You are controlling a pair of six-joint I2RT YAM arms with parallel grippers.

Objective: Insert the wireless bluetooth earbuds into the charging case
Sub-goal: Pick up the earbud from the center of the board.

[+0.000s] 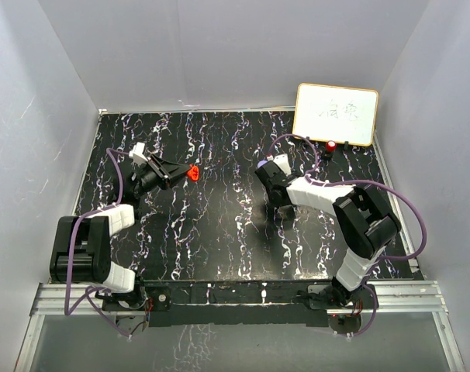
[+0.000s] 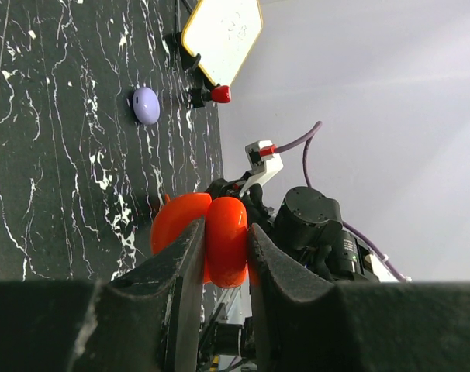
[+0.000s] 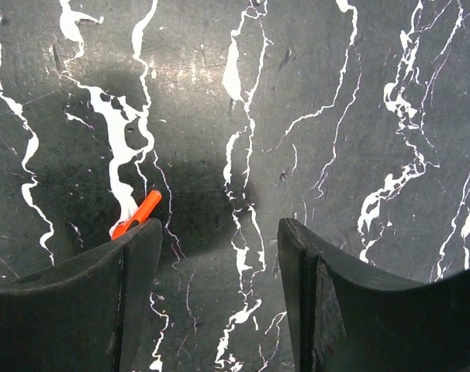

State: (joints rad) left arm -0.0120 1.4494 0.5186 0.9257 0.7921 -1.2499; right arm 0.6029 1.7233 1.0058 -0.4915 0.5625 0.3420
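Fingers (image 2: 181,287) of the left gripper (image 2: 226,236) pinch the red case (image 2: 227,213); the right gripper (image 3: 219,248), spread, should centre on the red earbud (image 3: 139,212).

Black, white-veined bench (image 1: 219,232) carries a small whiteboard (image 1: 336,114) standing at its far right corner, a red-capped object (image 1: 330,145) just beside it, a lavender round case (image 2: 146,105) nearby, and a tiny red earbud (image 3: 138,215)
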